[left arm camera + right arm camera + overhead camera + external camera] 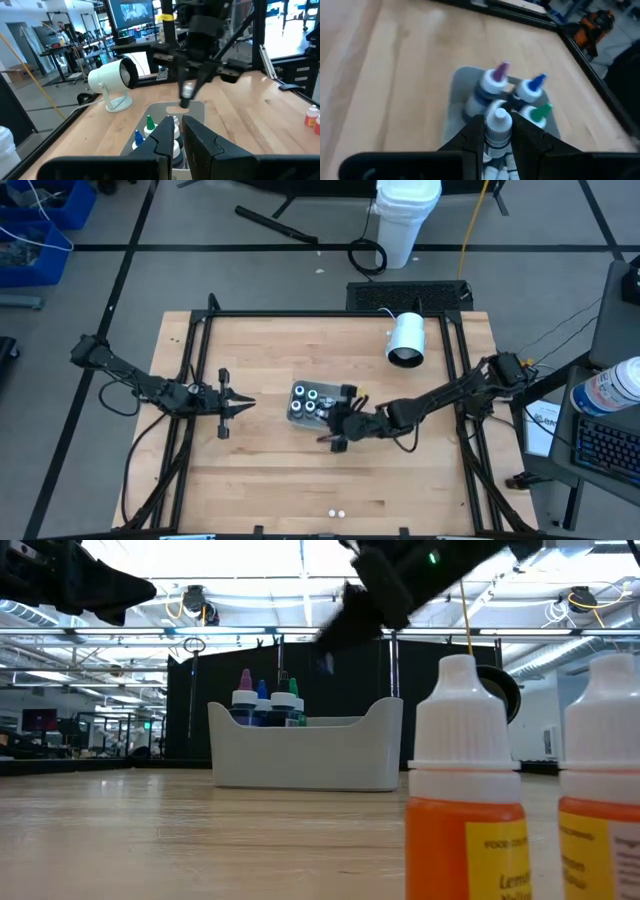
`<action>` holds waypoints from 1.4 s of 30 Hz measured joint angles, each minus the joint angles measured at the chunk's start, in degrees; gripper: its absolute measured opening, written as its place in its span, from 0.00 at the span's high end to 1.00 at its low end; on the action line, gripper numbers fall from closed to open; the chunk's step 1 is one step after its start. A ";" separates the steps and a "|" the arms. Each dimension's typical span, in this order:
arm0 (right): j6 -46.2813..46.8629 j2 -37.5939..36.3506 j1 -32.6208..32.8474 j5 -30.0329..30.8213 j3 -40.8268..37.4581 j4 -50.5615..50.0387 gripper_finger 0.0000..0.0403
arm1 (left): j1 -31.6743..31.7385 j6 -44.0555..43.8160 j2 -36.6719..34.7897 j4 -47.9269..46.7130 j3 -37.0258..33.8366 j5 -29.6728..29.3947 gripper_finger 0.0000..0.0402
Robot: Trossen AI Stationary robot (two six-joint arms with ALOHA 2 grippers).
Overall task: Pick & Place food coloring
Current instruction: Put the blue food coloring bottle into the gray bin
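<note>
A grey tray [300,416] sits mid-table with several food coloring bottles standing in it, tipped purple [496,75], blue [534,84] and green [540,112]. My right gripper [338,430] hovers at the tray's near right corner, shut on a white-capped food coloring bottle [498,126]. My left gripper [243,405] waits left of the tray, pointing level at it, fingers slightly open with nothing between them. Two more orange bottles with white caps [465,800] stand by the table's near edge. My right gripper pinches the white-capped bottle between its two fingers, which lie on the bottle's opposite sides just below the cap [496,142]. The fingers [196,82] come slanting down from the table's right side. The bottle hangs clear above the tray's end [192,106].
A large white cylinder [406,340] lies on its stand at the table's far right. The black frame rails [190,350] run along the table's left and right sides. Bare wood lies near the table's front edge, apart from the two orange bottles [335,511].
</note>
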 joint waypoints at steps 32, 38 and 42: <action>11.70 1.81 -6.91 -5.79 -10.81 14.83 0.84 | 0.01 3.66 -0.01 0.50 0.00 -0.50 0.88; 11.78 1.81 -6.96 -5.88 -10.81 14.75 0.84 | 0.01 3.72 -0.01 0.50 -0.01 -0.50 0.88; 12.85 1.81 -6.98 -6.03 -10.81 14.71 0.84 | 0.01 3.68 -0.01 0.50 -0.01 -0.50 0.88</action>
